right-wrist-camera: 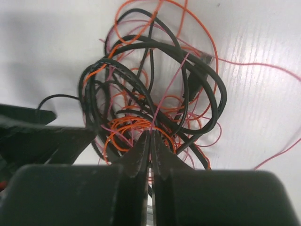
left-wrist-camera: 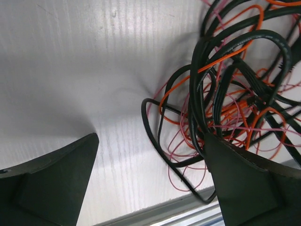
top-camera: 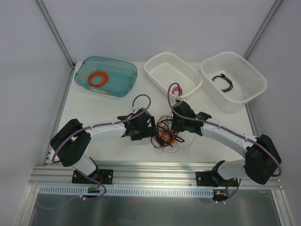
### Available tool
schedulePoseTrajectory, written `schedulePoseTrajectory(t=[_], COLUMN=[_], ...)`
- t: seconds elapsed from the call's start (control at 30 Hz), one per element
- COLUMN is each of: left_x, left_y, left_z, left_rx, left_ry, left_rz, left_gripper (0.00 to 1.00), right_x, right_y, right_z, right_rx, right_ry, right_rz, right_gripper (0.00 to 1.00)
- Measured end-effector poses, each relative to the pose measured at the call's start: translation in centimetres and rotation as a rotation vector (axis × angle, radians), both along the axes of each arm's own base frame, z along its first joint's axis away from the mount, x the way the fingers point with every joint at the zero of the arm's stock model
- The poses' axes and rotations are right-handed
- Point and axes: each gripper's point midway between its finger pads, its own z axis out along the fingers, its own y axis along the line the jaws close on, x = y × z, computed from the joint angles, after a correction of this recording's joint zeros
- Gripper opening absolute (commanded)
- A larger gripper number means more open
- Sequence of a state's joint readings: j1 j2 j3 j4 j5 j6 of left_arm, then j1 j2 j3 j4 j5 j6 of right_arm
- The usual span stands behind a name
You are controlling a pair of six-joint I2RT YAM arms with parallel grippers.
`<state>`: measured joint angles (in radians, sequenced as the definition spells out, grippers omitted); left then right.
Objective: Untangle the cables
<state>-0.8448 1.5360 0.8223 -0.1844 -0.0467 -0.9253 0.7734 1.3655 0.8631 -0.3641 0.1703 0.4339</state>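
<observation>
The cables (top-camera: 165, 134) lie as one tangled heap of black, orange and thin pink wires on the white table between my two grippers. My left gripper (top-camera: 151, 133) is open at the heap's left edge. In the left wrist view (left-wrist-camera: 151, 139) its right finger (left-wrist-camera: 244, 183) rests over the black loops (left-wrist-camera: 225, 94), while the left finger is on bare table. My right gripper (top-camera: 175, 131) is shut on a thin pink wire (right-wrist-camera: 165, 94), which runs up out of its closed fingertips (right-wrist-camera: 151, 133) across the heap (right-wrist-camera: 155, 80).
A teal tray (top-camera: 127, 70) holding a thick orange ring (top-camera: 99, 79) stands at the back left. A white basket (top-camera: 188, 70) stands at back centre. A second white basket (top-camera: 254, 75) holds a black cable (top-camera: 223, 81). The table's front rail (top-camera: 155, 165) runs close to the heap.
</observation>
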Motion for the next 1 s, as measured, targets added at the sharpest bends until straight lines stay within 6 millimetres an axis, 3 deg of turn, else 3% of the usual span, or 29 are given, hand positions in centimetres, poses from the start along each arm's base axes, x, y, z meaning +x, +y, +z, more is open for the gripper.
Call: schedulePoseTrajectory(t=[0.1, 0.3, 0.47, 0.6, 1.0], left_x=[0.4, 1.6, 1.9, 2.1, 2.7], left_y=[0.0, -0.7, -0.6, -0.3, 1.0], left_z=[-0.4, -0.6, -0.7, -0.9, -1.1], left_rx=[0.012, 0.015, 0.023, 0.037, 0.063], left_ry=[-0.003, -0.03, -0.042, -0.051, -0.076], left_rz=[0.014, 0.03, 0.04, 0.047, 0.085], left_gripper=[0.97, 0.89, 0.75, 0.68, 0.67], right_x=[0.1, 0.0, -0.6, -1.4, -3.0], right_y=[-0.1, -0.4, -1.5, -3.0, -9.4], right_z=[2.9, 11.1, 18.1, 22.8, 35.4], right_rx=[0.012, 0.063, 0.093, 0.105, 0.101], right_ry=[-0.042, -0.176, -0.304, -0.394, -0.71], right_rz=[0.028, 0.103, 0.157, 0.18, 0.09], right_gripper=[0.01, 0.01, 0.01, 0.01, 0.01])
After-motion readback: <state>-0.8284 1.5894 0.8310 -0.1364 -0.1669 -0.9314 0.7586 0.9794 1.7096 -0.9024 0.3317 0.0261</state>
